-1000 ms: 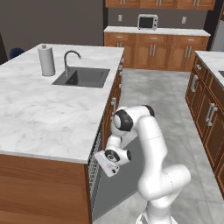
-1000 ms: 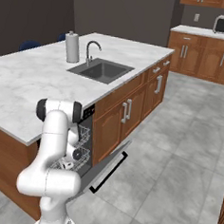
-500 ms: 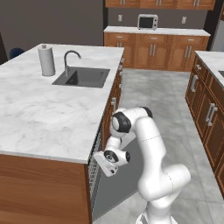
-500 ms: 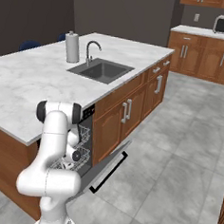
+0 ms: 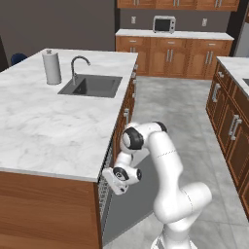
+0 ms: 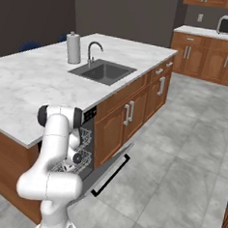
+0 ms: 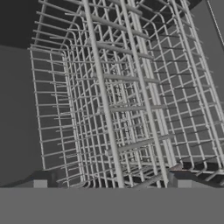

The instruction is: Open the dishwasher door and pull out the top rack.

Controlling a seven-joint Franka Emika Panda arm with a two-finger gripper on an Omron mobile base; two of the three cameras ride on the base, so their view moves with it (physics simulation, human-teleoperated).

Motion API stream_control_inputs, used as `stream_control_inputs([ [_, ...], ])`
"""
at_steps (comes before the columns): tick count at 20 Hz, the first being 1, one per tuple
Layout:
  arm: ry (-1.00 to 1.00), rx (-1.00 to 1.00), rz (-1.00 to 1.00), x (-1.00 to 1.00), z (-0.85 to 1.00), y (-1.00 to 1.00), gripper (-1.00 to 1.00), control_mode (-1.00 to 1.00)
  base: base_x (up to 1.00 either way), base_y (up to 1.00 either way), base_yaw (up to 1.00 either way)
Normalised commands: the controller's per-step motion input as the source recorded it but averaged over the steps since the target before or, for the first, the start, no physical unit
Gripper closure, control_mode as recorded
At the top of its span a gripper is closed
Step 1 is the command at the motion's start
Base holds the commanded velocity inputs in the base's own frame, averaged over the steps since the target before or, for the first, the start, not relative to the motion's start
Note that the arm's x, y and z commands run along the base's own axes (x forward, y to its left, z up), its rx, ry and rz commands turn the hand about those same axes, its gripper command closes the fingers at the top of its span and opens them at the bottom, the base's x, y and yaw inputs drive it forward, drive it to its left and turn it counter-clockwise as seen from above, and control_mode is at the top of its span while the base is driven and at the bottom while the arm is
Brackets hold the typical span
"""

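Note:
The dishwasher door (image 5: 130, 210) hangs lowered from the island's side, grey inner face up; from the right base view its dark front and bar handle (image 6: 110, 177) show. Wire racks sit inside the opening. The top rack (image 6: 86, 139) is a light-grey mesh basket just under the counter. My gripper (image 5: 114, 179) is at the mouth of the opening, pointing into the racks. In the hand view the rack's wire grid (image 7: 127, 109) is very close. My gripper (image 7: 109, 183) is open, its fingertips (image 7: 41, 183) set wide apart with rack wires running between them.
The marble island counter (image 5: 53, 131) overhangs the opening, with a sink (image 5: 92, 86), faucet and paper towel roll (image 5: 51, 67) on it. Brown cabinet doors (image 6: 127, 119) stand on the sink side of the dishwasher. Grey tiled floor (image 6: 180, 155) lies open beyond the lowered door.
The arm's elbow has eased down and a little toward the island, and the hand has crept slightly closer to the racks. Door and racks have not moved.

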Motion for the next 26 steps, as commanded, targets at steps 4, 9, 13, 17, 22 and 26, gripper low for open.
stream_control_inputs([
  [4, 0.00, 0.00, 0.00, 0.30, -0.17, 0.12, -1.00, -1.00, 0.00, 0.00, 0.00],
  [9, 0.00, 0.00, 0.00, 0.38, -0.21, 0.12, -1.00, -1.00, 0.00, 0.00, 0.00],
  [13, 0.01, 0.00, 0.00, 0.37, -0.35, 0.08, -1.00, -1.00, 0.00, 0.00, 0.00],
  [17, 0.05, 0.00, 0.00, 0.35, -0.46, 0.08, -1.00, -1.00, 0.00, 0.00, 0.00],
  [22, 0.06, 0.00, 0.00, 0.33, -0.39, 0.07, -1.00, -1.00, 0.00, 0.00, 0.00],
  [26, 0.06, 0.00, 0.00, 0.28, -0.33, 0.06, -1.00, -1.00, 0.00, 0.00, 0.00],
])
